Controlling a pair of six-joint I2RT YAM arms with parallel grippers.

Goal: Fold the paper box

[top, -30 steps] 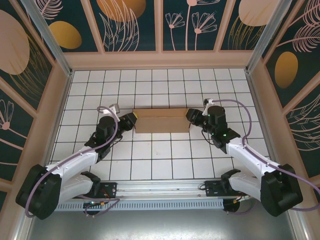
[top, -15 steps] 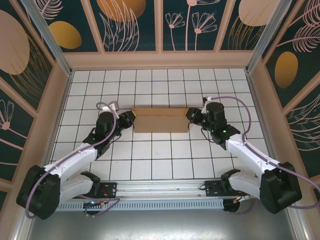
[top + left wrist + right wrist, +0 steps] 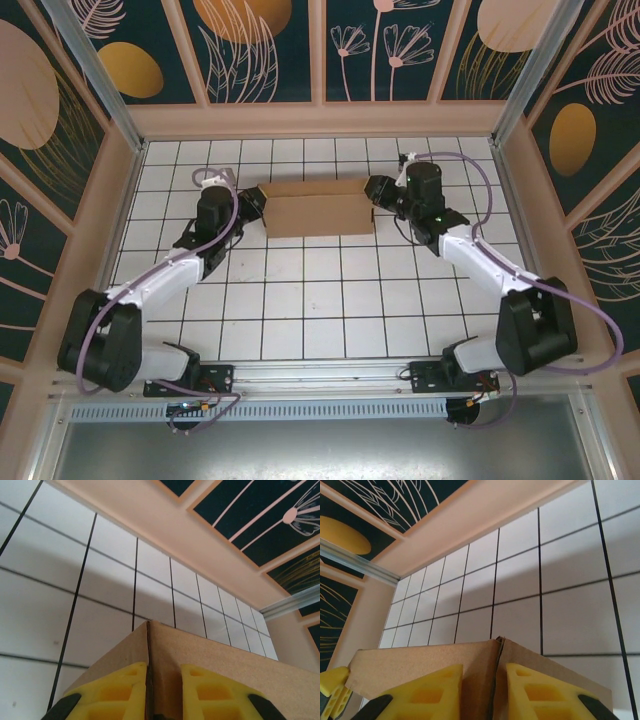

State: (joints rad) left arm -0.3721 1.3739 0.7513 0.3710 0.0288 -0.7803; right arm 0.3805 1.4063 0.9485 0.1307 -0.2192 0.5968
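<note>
- Paper box [image 3: 318,212] of plain brown corrugated cardboard is held up above the white tiled table [image 3: 300,320], toward the far wall, stretched between the two arms.
- Left gripper [image 3: 262,204] is at the box's left end; seen from the left wrist, its yellow fingers [image 3: 117,692] are pressed on either side of a cardboard corner edge, pinching it.
- Right gripper [image 3: 373,192] is at the right end, and its yellow pads [image 3: 432,695] nip a corner fold the same way.

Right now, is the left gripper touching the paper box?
Touching. The left wrist view shows the left gripper clamped on the paper box, yellow fingers pressing both sides of its edge.
</note>
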